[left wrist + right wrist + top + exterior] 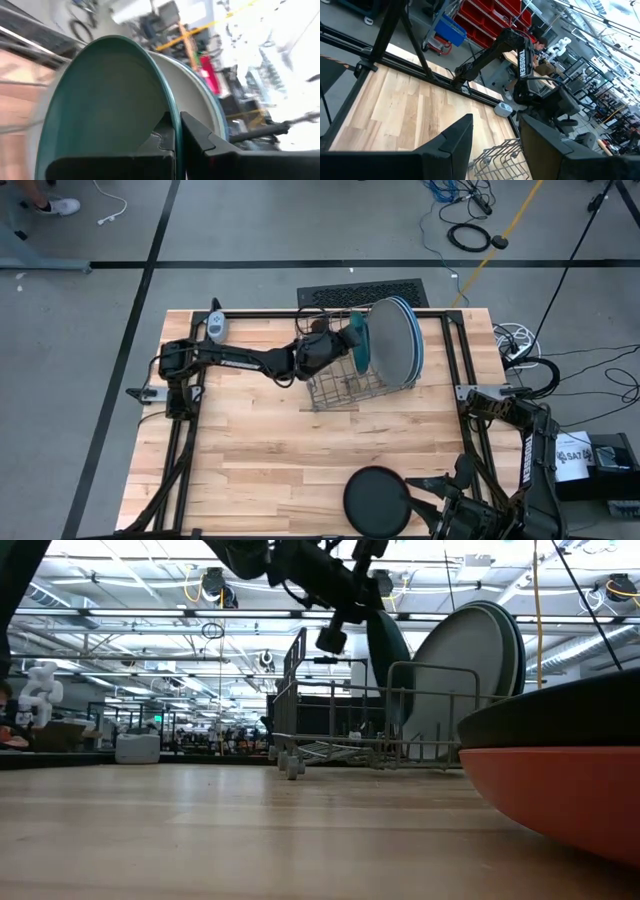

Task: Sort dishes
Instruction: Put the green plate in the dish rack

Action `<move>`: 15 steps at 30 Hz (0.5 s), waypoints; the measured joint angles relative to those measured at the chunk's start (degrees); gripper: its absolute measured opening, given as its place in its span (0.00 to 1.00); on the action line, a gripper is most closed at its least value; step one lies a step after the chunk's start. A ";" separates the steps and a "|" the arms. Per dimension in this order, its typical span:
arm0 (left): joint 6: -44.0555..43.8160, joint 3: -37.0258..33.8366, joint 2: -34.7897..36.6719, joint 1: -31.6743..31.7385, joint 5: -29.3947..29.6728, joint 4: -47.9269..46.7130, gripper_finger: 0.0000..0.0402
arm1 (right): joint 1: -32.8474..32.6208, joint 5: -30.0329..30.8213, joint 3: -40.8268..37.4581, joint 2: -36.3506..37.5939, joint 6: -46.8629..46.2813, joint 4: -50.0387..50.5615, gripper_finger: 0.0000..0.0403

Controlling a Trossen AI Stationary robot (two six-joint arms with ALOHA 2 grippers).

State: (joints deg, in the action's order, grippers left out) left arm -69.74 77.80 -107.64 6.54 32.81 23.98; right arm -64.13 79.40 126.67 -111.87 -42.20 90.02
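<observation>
A grey wire dish rack [340, 385] stands at the table's far middle. Large pale blue plates [402, 340] stand on edge in its right part. My left gripper [347, 345] reaches in from the left, shut on a dark teal plate [105, 105] that stands on edge just left of the pale plates [470, 670]. A black plate [378, 500] lies near the front edge on top of an orange plate [560, 790]. My right gripper [495, 150] hangs open above the front right, nothing between its fingers. My left gripper pinches the teal plate's rim [170, 117] between its two fingers, one finger on each face. The fingers come level from the table's left. The plate stands upright on edge over the rack; whether its lower edge [392, 715] rests on the wires, I cannot tell.
A small white device [215, 323] lies at the table's far left by the left arm's base. Black frame rails [455, 350] run along the table's sides and back. Bare wood spreads between the rack and the black plate.
</observation>
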 joint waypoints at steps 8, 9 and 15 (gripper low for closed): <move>-1.88 0.00 0.10 -1.50 4.70 -0.82 0.02 | -0.12 0.00 -0.07 0.00 -0.04 -0.01 0.38; -1.88 0.00 0.01 -1.48 5.23 -0.86 0.02 | -0.12 0.00 -0.07 0.00 -0.04 0.00 0.38; -3.51 0.00 -0.61 -1.58 7.15 -0.93 0.02 | -0.12 0.20 -0.09 0.00 -0.02 0.00 0.38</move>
State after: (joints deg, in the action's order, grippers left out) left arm -73.25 77.80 -108.25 4.95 39.95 23.05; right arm -64.25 79.59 126.58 -111.87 -42.22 90.02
